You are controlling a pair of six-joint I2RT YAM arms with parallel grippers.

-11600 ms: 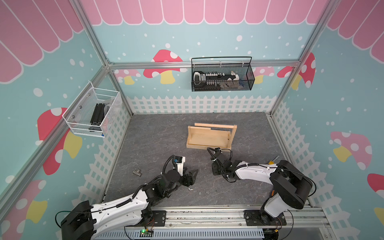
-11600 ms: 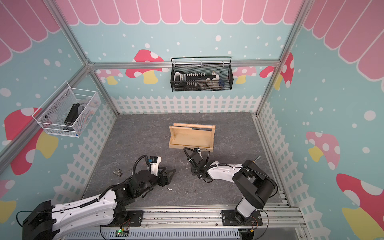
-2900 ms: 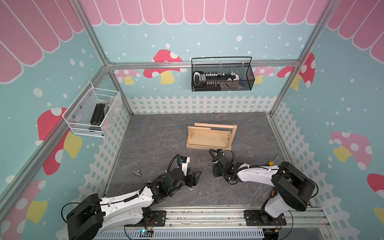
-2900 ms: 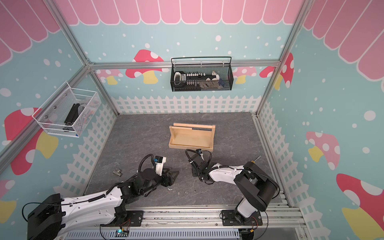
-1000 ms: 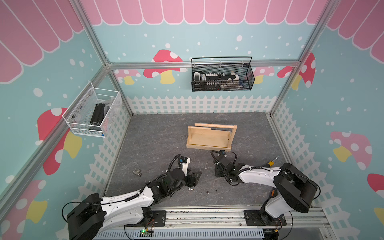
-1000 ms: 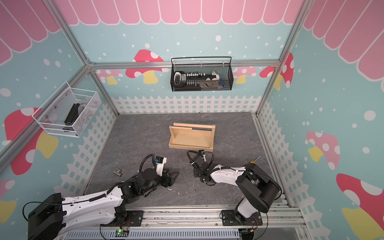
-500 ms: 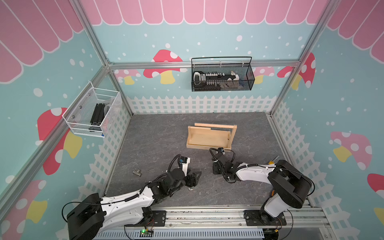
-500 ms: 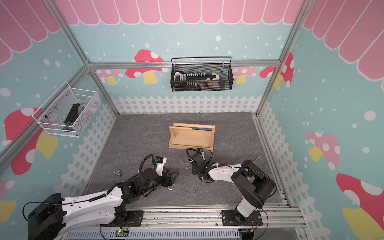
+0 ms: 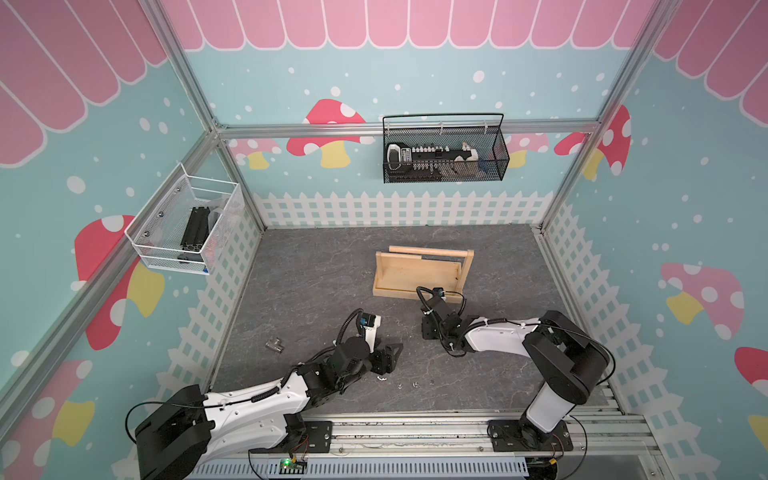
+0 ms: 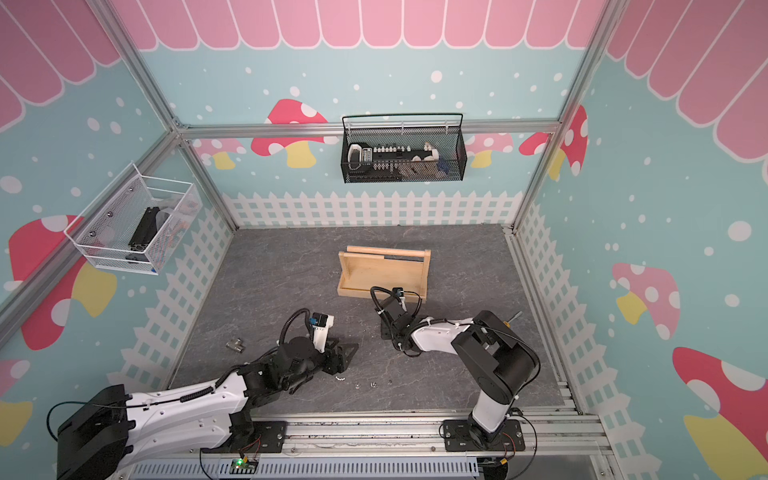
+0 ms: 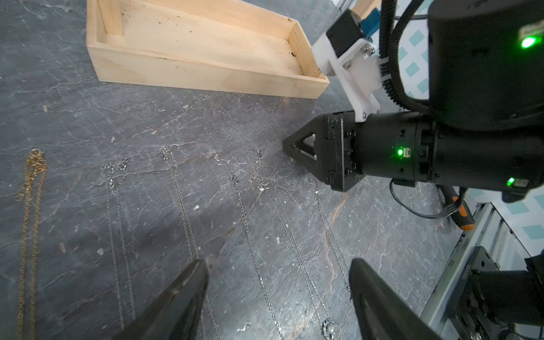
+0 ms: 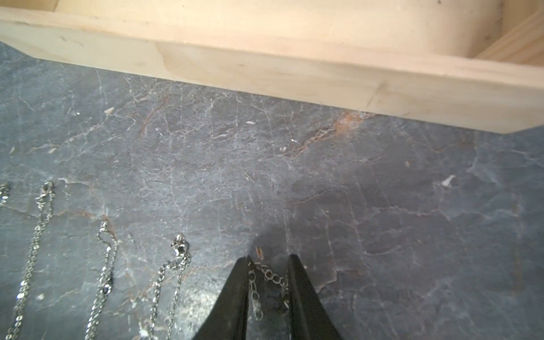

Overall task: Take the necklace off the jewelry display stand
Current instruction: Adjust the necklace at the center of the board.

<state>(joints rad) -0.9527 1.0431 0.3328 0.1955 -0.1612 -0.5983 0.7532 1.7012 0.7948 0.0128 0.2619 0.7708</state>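
The pale wooden jewelry display stand (image 9: 417, 272) (image 10: 380, 272) stands mid-floor, and its dowel rail looks bare. Several thin silver necklaces (image 11: 247, 223) lie in straight parallel rows on the grey floor in front of it. My right gripper (image 12: 268, 257) (image 9: 430, 330) is down at the floor just before the stand. Its jaws are a narrow gap apart, with the end links of one necklace (image 12: 266, 275) lying loose between them. That chain (image 11: 326, 223) trails away from the fingertips. My left gripper (image 11: 278, 262) (image 9: 388, 357) hovers wide open over the far ends of the rows, holding nothing.
A gold chain (image 11: 29, 206) lies at the end of the rows. An orange-handled screwdriver (image 11: 462, 212) lies near the right arm's base. A small metal fitting (image 9: 274, 344) sits on the floor at left. A black mesh basket (image 9: 444, 153) and a white basket (image 9: 187, 226) hang on the walls.
My right gripper has shifted slightly in front of the stand over the last second. The left arm has stayed put with its jaws wide.
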